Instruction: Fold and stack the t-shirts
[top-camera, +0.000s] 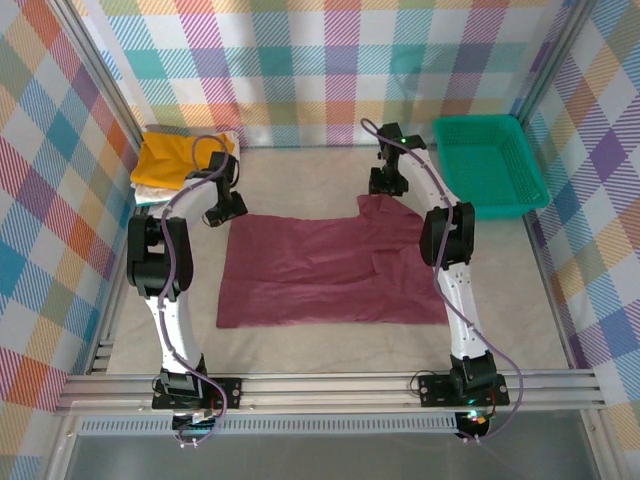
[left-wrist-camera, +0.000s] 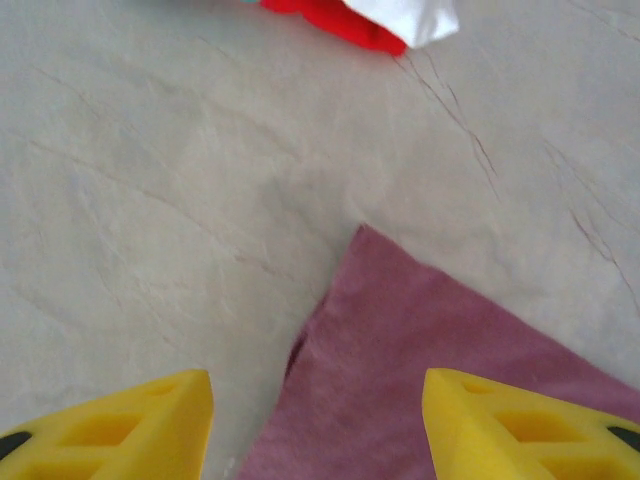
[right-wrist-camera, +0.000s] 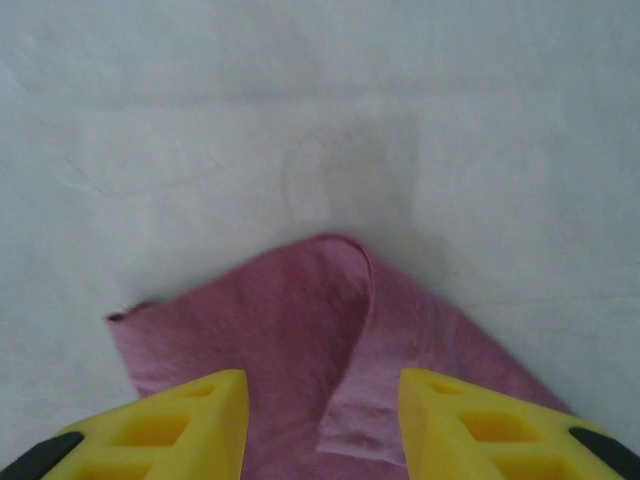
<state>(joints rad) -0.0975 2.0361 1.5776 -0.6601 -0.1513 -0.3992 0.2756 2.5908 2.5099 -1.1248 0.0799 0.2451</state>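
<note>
A maroon t-shirt (top-camera: 325, 268) lies spread flat in the middle of the table. My left gripper (top-camera: 222, 212) hangs open over its far left corner (left-wrist-camera: 400, 350), yellow fingers (left-wrist-camera: 150, 420) on either side of the cloth edge. My right gripper (top-camera: 388, 183) is open above the shirt's far right corner, where a sleeve fold (right-wrist-camera: 330, 330) curls up between its fingers (right-wrist-camera: 170, 420). A folded mustard-yellow shirt (top-camera: 180, 155) rests on a white one (top-camera: 150, 190) at the far left.
A teal mesh basket (top-camera: 490, 165) stands at the far right corner. Checked walls enclose the table on three sides. A red and white cloth bit (left-wrist-camera: 380, 22) lies at the top of the left wrist view.
</note>
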